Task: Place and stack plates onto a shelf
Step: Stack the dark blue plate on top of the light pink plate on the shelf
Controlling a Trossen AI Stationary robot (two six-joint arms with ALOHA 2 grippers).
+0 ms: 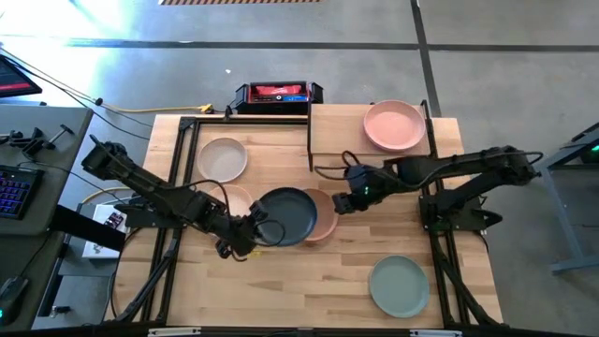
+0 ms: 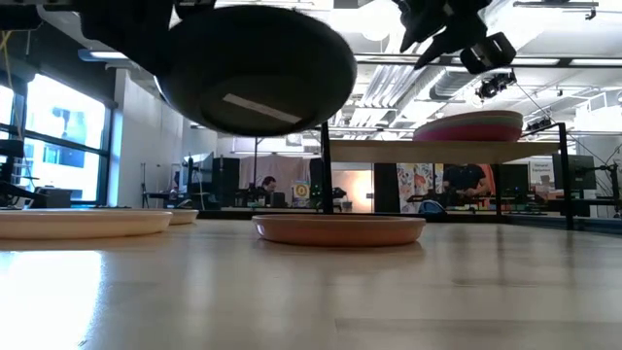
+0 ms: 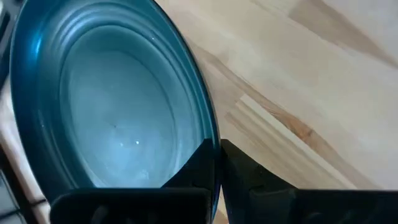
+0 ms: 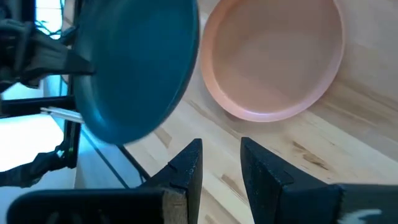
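Observation:
My left gripper (image 1: pixel 247 230) is shut on a dark slate plate (image 1: pixel 286 215), held above the table; the plate also shows in the low view (image 2: pixel 258 68). Under and beside it a tan plate (image 1: pixel 325 217) rests flat on the table, also seen in the low view (image 2: pixel 338 229). My right gripper (image 1: pixel 343 202) hangs open and empty above the table, close to the right of both plates (image 4: pixel 221 158). The shelf (image 1: pixel 337 131) stands at the far side with a salmon-topped stack of plates (image 1: pixel 395 125) on it. My left gripper pinches the dark plate's rim (image 3: pixel 210 127) at its left, near side, one finger inside the plate and one outside. The fingers (image 3: pixel 249 180) come from the table's left, pointing steeply down. The plate is lifted clear of the table, slightly tilted.
A cream plate (image 1: pixel 223 157) lies at the far left, and a peach plate (image 1: pixel 240 198) lies partly under my left arm. A pale green plate (image 1: pixel 400 285) lies near the front right. A black and red box (image 1: pixel 277 94) sits past the far edge.

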